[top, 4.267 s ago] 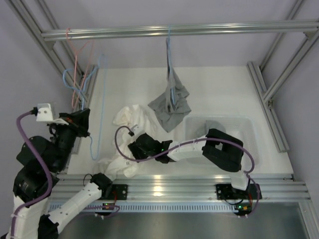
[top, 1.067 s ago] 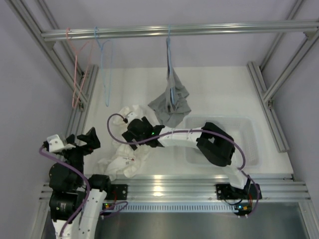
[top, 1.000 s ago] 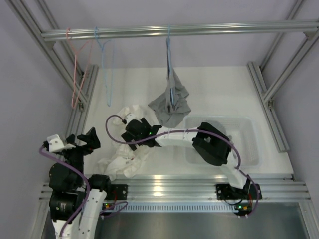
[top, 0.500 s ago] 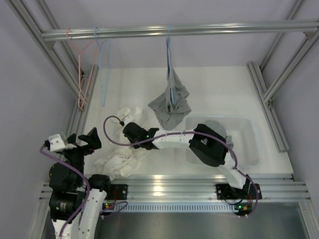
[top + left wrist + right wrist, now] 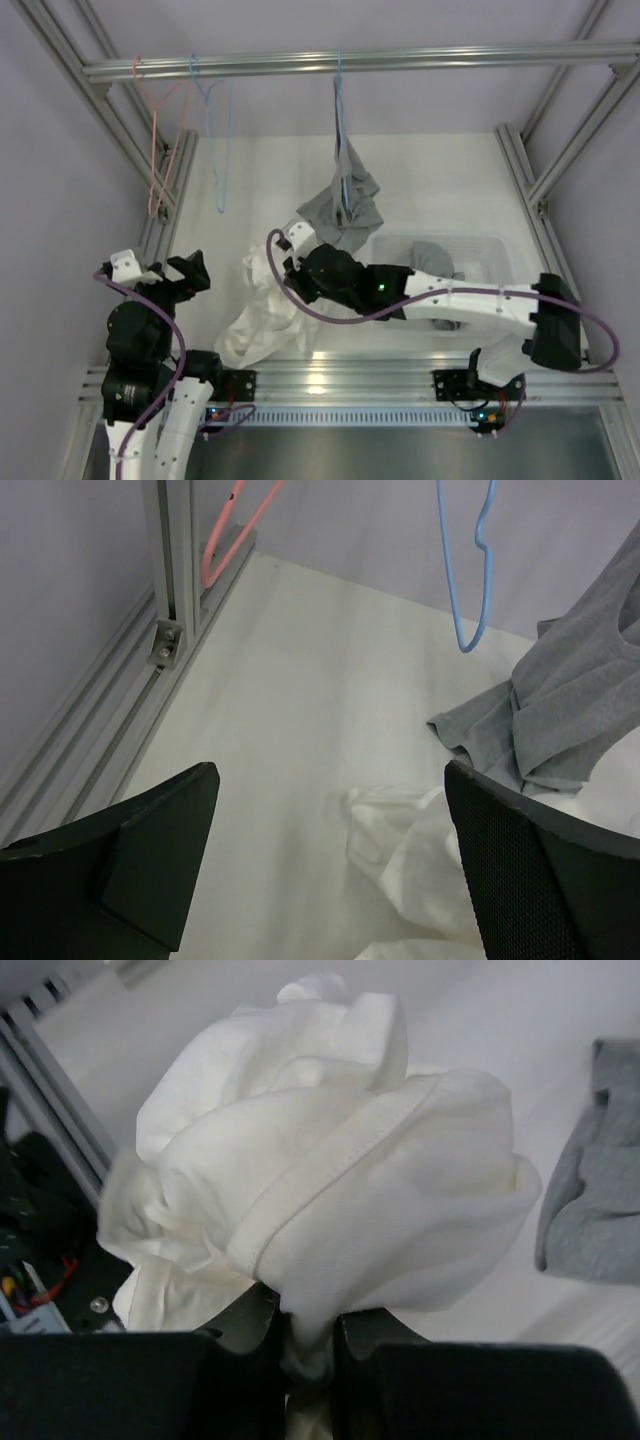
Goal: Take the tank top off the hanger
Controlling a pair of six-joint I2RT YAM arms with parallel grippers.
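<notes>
Top (image 5: 320, 1160) | pinched tight in right gripper (image 5: 305, 1345), drapes toward 7 o'clock | bin (image 5: 440, 237) at 3 o'clock of it | left gripper (image 5: 330, 850) farther off, spread wide, empty

The white table (image 5: 430, 180) is mostly bare along its far edge. A clear plastic bin (image 5: 470, 236) sits toward the near-right corner. A white garment (image 5: 258, 330) trails onto the surface by the near-left corner, its upper part bunched and lifted. Near the middle, the lowest folds of a grey tank top (image 5: 345, 215) appear to touch the tabletop.
</notes>
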